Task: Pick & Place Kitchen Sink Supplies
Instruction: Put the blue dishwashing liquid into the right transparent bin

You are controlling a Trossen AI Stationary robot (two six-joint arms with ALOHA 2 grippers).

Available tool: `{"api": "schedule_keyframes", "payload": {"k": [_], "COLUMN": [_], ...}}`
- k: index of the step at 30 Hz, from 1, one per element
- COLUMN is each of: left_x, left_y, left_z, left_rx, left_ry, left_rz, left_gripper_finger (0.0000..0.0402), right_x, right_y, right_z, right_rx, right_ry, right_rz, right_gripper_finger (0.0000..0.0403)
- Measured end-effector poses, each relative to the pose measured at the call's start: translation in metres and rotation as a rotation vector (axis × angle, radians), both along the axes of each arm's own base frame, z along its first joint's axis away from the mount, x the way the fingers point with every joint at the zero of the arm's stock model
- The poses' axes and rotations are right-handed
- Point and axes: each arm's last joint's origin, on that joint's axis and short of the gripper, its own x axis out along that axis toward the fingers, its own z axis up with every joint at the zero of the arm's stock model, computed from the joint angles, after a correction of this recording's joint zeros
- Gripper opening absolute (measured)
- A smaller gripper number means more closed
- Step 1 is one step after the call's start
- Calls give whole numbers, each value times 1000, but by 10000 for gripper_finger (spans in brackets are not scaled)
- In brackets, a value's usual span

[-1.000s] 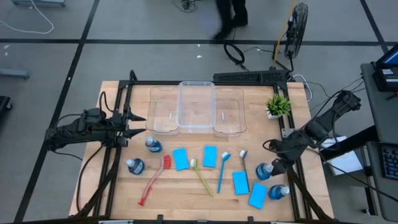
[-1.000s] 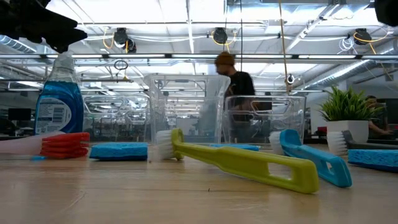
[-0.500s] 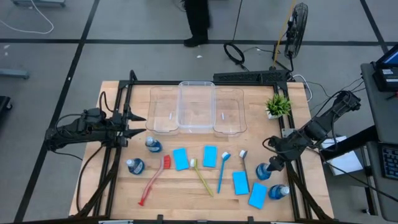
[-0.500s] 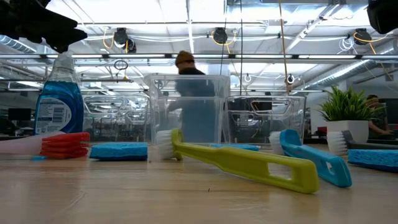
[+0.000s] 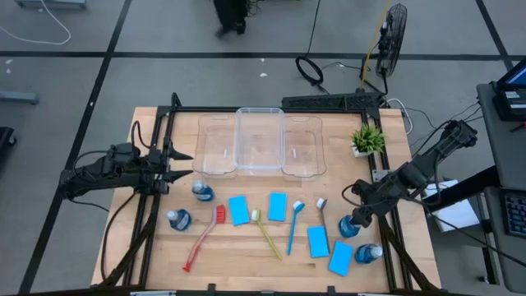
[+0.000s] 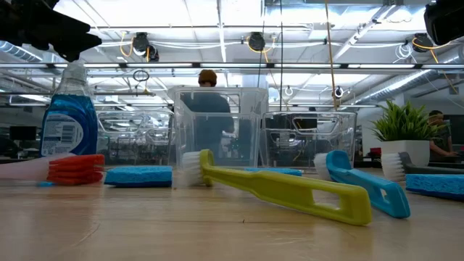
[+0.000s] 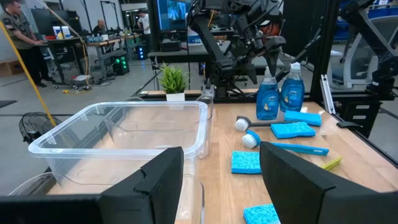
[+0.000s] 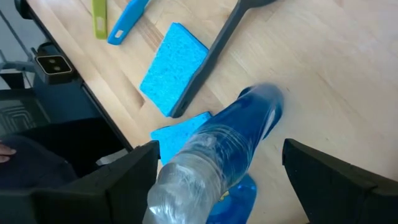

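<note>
High view: four blue bottles, four blue sponges and four brushes lie spread over the near half of the wooden table (image 5: 386, 238), with three clear bins (image 5: 259, 141) and one potted plant (image 5: 367, 139) behind.

Two bottles stand by the left edge (image 5: 202, 191) and (image 5: 178, 219); two more stand at the right, one (image 5: 348, 225) directly under the right gripper (image 5: 360, 217), whose fingers are spread wide on either side of its neck without closing on it, the other (image 5: 368, 253) nearer the front edge. The red brush (image 5: 200, 240), green brush (image 5: 266, 233), blue brush (image 5: 293, 226) and grey brush (image 5: 321, 211) lie among the sponges (image 5: 238, 209). The left gripper (image 5: 182, 164) hangs beside the bins, fingers parted and empty.
</note>
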Motion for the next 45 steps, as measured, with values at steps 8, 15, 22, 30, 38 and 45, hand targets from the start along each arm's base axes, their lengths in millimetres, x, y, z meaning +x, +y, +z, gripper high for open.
{"api": "schedule_keyframes", "payload": {"k": [8,15,22,30,38,45], "left_x": [0,0,0,0,0,0], "left_y": [0,0,0,0,0,0], "left_z": [0,0,0,0,0,0], "left_rx": [0,0,0,0,0,0], "left_ry": [0,0,0,0,0,0], "left_rz": [0,0,0,0,0,0], "left_gripper_finger": [214,214,214,214,214,214], "right_x": [6,9,9,9,9,8], "right_y": [5,9,9,9,7,7], "right_z": [-3,-8,-8,-8,-16,-22], "right_rx": [-4,11,13,12,-29,-8], "right_ry": [5,69,72,75,67,90], "right_rz": [8,29,20,-2,-26,-24], "right_gripper_finger": [325,325,325,324,325,325]}}
